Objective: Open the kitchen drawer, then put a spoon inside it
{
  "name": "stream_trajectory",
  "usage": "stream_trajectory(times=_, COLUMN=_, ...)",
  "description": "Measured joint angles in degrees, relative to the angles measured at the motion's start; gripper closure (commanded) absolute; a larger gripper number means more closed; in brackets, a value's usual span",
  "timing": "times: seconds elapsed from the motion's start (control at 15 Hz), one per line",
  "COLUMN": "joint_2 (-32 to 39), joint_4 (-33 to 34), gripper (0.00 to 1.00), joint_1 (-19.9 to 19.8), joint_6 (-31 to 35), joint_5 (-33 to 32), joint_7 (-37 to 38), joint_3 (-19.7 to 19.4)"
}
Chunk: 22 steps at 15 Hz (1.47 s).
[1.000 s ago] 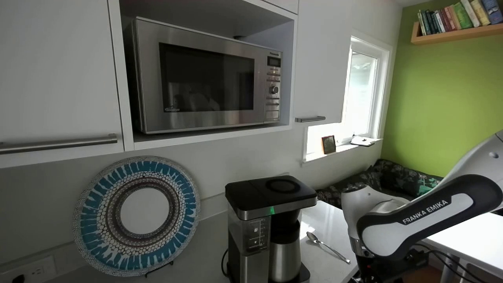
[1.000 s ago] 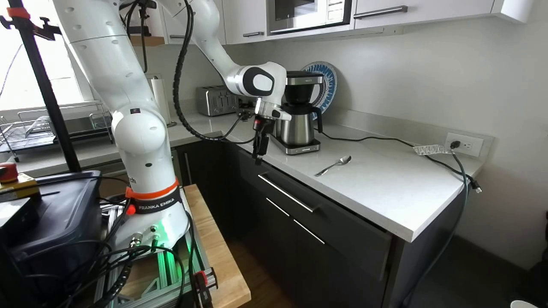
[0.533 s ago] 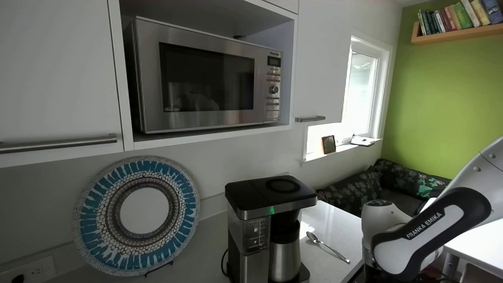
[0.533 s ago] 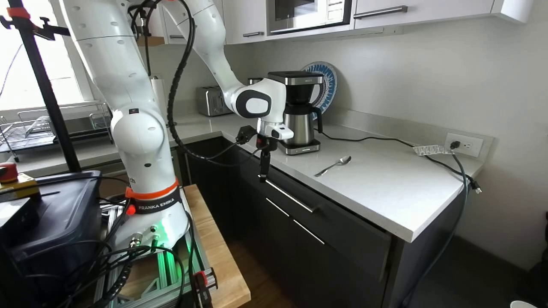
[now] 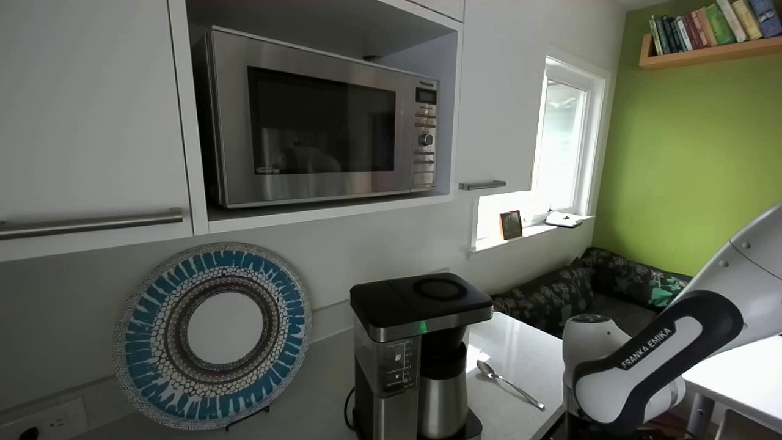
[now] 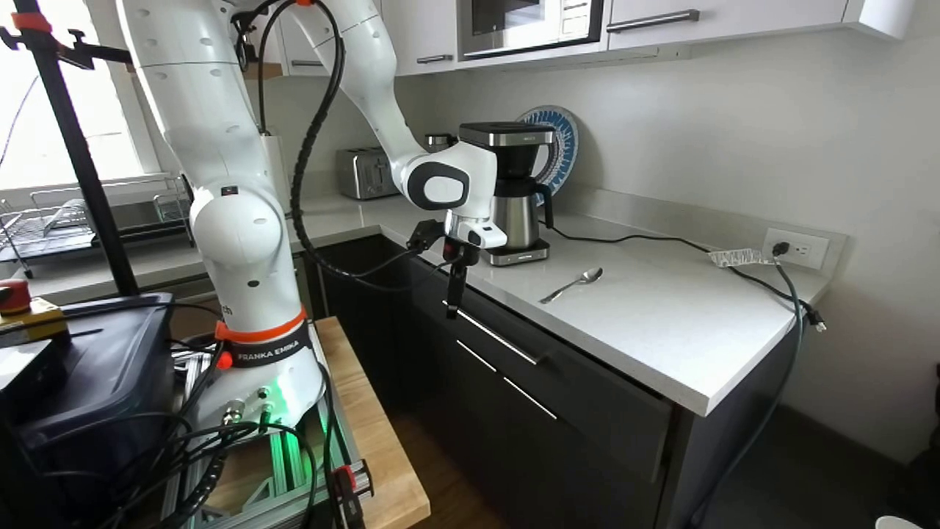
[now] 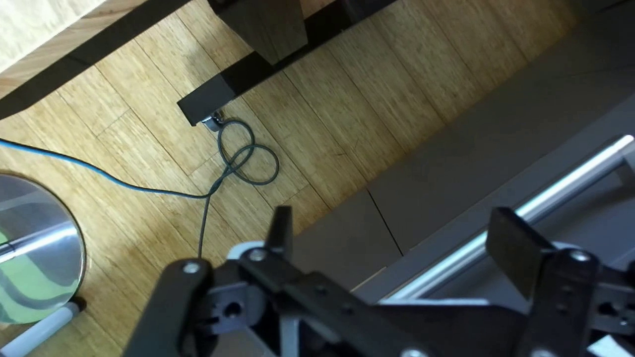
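The spoon [image 6: 576,284], silvery with a thin handle, lies on the white counter in both exterior views [image 5: 509,384]. The dark kitchen drawer [image 6: 587,400] under the counter is shut. Its long metal handle [image 6: 499,336] runs diagonally in the wrist view [image 7: 570,193]. My gripper [image 6: 452,311] hangs pointing down in front of the drawer, near the far end of the handle. In the wrist view the gripper [image 7: 392,218] is open and empty. The right finger overlaps the handle there; I cannot tell if they touch. The fingertips are out of view in an exterior view.
A coffee maker [image 6: 514,191] stands on the counter [image 6: 646,323] close behind the arm. Two lower handles [image 6: 477,355] sit below the drawer. A wooden table edge [image 7: 74,39] and a cable [image 7: 238,163] on the floor show in the wrist view. A power cord [image 6: 624,239] crosses the counter.
My gripper has moved down, from beside the counter edge to the height of the drawer handle, mostly in the first half second. The spoon and drawer have not moved.
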Motion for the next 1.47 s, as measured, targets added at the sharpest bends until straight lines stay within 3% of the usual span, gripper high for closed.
stream_trajectory(times=0.33, joint_2=2.8, joint_4=0.2, gripper=0.00, joint_1=-0.1, joint_6=5.3, joint_5=11.3, joint_7=-6.1, joint_3=-2.6)
stream_trajectory(times=0.73, joint_2=7.1, joint_4=0.2, gripper=0.00, joint_1=-1.9, joint_6=5.4, joint_5=27.5, joint_7=-13.7, joint_3=-5.3)
stream_trajectory(times=1.47, joint_2=11.2, joint_4=0.3, gripper=0.00, joint_1=-4.6, joint_6=7.0, joint_5=54.6, joint_7=-29.2, joint_3=-5.4)
